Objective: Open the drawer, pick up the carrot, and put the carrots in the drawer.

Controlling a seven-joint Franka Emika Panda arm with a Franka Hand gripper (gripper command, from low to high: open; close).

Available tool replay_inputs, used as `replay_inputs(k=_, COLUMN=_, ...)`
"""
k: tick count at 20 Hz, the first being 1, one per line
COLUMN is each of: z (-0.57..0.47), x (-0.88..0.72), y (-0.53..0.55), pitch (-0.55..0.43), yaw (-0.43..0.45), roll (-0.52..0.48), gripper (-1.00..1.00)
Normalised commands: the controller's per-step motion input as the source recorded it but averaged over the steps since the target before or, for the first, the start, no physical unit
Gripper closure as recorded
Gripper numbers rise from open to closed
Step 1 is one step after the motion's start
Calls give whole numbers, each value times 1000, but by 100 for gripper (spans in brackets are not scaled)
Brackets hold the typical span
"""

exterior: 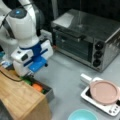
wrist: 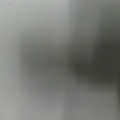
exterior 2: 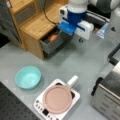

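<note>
I see the grey table (exterior: 65, 75) carrying the big pieces: the silver toaster oven (exterior: 87, 37) at a front view's top right, and the bamboo-topped cabinet (exterior: 17, 97) at its bottom left. In a front view the cabinet (exterior 2: 37, 25) sits at the top left instead. The arm (exterior: 22, 22) leans over the cabinet, its white and blue wrist block low above the drawer (exterior: 48, 92).

The drawer (exterior 2: 51, 45) stands pulled out in both front views. The carrot (exterior: 37, 87) lies inside it, just beside a green vegetable (exterior: 27, 81) tucked closer to the wrist block. In a front view the carrot (exterior 2: 53, 37) shows as an orange patch in the tray, a little toward the view's left of the gripper (exterior 2: 60, 32).

The gripper (exterior: 29, 75) hangs right at the drawer's opening, very near the carrot, its fingers wide apart, but they are hidden by the wrist block and I cannot tell whether they touch anything.

A front view shows the whole teal bowl (exterior 2: 28, 77) and the induction cooker with a pink pan (exterior 2: 57, 99); a front view shows only the bowl's rim (exterior: 82, 115). My wrist view is an unreadable grey blur.
</note>
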Motion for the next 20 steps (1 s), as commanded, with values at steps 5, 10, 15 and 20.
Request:
replay_inputs(k=5, z=66, x=31, y=-245, pitch=100, yaw=158, roll=-54, gripper=-100)
replay_inputs(k=10, z=74, x=57, y=-163, pitch=104, yaw=155, roll=7, gripper=-100)
replay_inputs(k=15, z=158, x=92, y=92, pitch=117, yaw=96, roll=92, gripper=-100)
replay_inputs(k=20, z=205, x=136, y=268, pitch=117, yaw=26, roll=122, gripper=-100)
